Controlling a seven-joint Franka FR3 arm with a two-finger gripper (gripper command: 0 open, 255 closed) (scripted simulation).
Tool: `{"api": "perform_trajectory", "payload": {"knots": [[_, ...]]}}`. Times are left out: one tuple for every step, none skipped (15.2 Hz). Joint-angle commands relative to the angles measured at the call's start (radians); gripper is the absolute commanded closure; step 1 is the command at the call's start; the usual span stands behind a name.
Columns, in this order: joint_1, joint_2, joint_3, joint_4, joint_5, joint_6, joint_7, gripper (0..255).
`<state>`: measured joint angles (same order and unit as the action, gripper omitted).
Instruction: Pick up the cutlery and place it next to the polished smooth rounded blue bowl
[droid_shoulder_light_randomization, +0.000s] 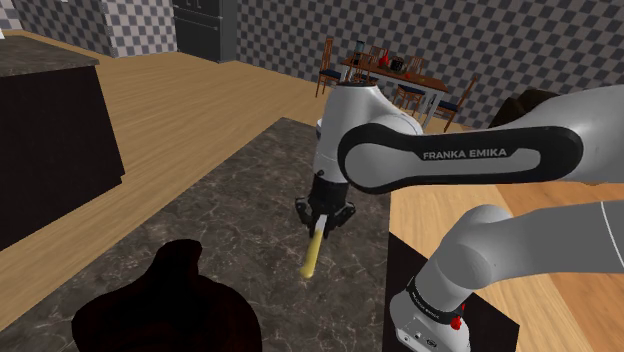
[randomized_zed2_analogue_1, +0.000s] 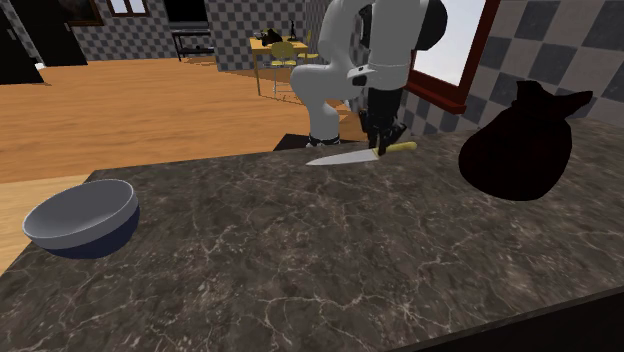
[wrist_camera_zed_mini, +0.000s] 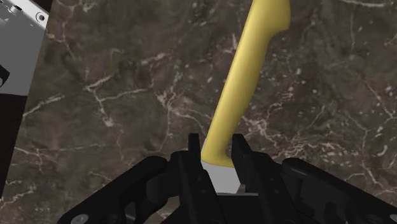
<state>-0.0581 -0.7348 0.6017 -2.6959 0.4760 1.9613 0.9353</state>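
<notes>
A knife with a yellow handle (wrist_camera_zed_mini: 249, 76) and a grey blade (randomized_zed2_analogue_1: 335, 157) is clasped by my black gripper (wrist_camera_zed_mini: 216, 156) where handle meets blade. In the shoulder view the handle (droid_shoulder_light_randomization: 312, 256) sticks out below the gripper (droid_shoulder_light_randomization: 324, 225) over the dark marble counter (droid_shoulder_light_randomization: 220, 210). I cannot tell whether the knife touches the counter. In the second exterior view the gripper (randomized_zed2_analogue_1: 380, 150) holds it level near the counter's far edge. The blue bowl (randomized_zed2_analogue_1: 80, 218) with a pale inside stands at that view's left edge of the counter.
A big black rounded shape with a pinched top (randomized_zed2_analogue_1: 520, 145) stands on the counter at the second exterior view's right, seen near the front in the shoulder view (droid_shoulder_light_randomization: 170, 305). A dining table with chairs (droid_shoulder_light_randomization: 390, 70) stands on the wooden floor behind.
</notes>
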Motion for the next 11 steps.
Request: {"api": "perform_trajectory", "payload": {"knots": [[-0.001, -0.013, -0.013, 0.019, -0.010, -0.032, 0.002, 255], [-0.002, -0.018, -0.019, 0.029, -0.014, -0.048, 0.003, 255], [-0.002, -0.023, -0.025, 0.039, -0.019, -0.063, 0.004, 255], [-0.003, -0.028, -0.030, 0.049, -0.023, -0.078, 0.006, 255], [-0.004, -0.032, -0.036, 0.060, -0.028, -0.092, 0.007, 255], [-0.005, -0.036, -0.042, 0.070, -0.032, -0.107, 0.008, 255], [-0.006, -0.039, -0.047, 0.081, -0.037, -0.121, 0.009, 255], [-0.007, -0.043, -0.052, 0.092, -0.041, -0.136, 0.010, 255], [-0.008, -0.045, -0.057, 0.103, -0.045, -0.150, 0.011, 255], [-0.009, -0.048, -0.063, 0.115, -0.050, -0.163, 0.013, 255], [-0.010, -0.050, -0.068, 0.126, -0.054, -0.177, 0.014, 255]]}}
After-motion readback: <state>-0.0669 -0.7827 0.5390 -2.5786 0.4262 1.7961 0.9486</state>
